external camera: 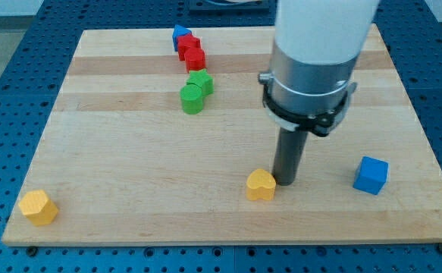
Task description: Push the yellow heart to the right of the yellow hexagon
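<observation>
Heart: the yellow heart [261, 185] sits near the bottom edge of the worktop [130, 152], a little right of the view's middle.

Hexagon: the yellow hexagon [38, 207] lies in the bottom-left corner of the worktop, well apart from the heart, with bare wood between them.

End effector: our end effector is a plain dark rod with no jaws, so it holds nothing and can only push; my tip [286, 182] is down at the worktop surface.

Key relation: my tip stands just beside the heart, on its right side and slightly toward the view's top. The heart therefore lies to the left of the tip, and the hexagon lies further left along nearly the same line. Whether tip and heart actually touch we cannot tell; they look all but in contact.

Direction judged: we reckon a leftward push suits the goal, since the heart must travel toward the hexagon and stop on its right side. The hexagon is slightly lower in the view than the heart, so the push wants a slight downward lean.

Risk judged: the tip meets the heart above its middle, so the block may turn or slide toward the bottom edge, which is close.

Others: a blue cube [371, 175] sits to the right of the tip; the green blocks [195, 92], red blocks [192, 52] and a second blue block [180, 34] cluster near the view's top, all off the likely path.
</observation>
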Controlling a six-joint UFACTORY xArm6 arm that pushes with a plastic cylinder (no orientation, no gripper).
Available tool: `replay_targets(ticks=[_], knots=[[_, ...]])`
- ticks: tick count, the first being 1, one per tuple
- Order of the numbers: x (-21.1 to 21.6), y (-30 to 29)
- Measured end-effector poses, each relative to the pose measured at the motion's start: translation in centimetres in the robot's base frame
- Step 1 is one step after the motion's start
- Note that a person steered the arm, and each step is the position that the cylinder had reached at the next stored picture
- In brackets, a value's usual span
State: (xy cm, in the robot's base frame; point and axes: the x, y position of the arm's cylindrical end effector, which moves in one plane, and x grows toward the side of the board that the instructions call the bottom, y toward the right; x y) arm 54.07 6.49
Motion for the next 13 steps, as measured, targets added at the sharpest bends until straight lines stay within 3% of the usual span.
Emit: replay_targets(ticks=[6, 9, 13], knots=[[2.8, -1.1], [2.9, -6.1], [4.1, -4.8]])
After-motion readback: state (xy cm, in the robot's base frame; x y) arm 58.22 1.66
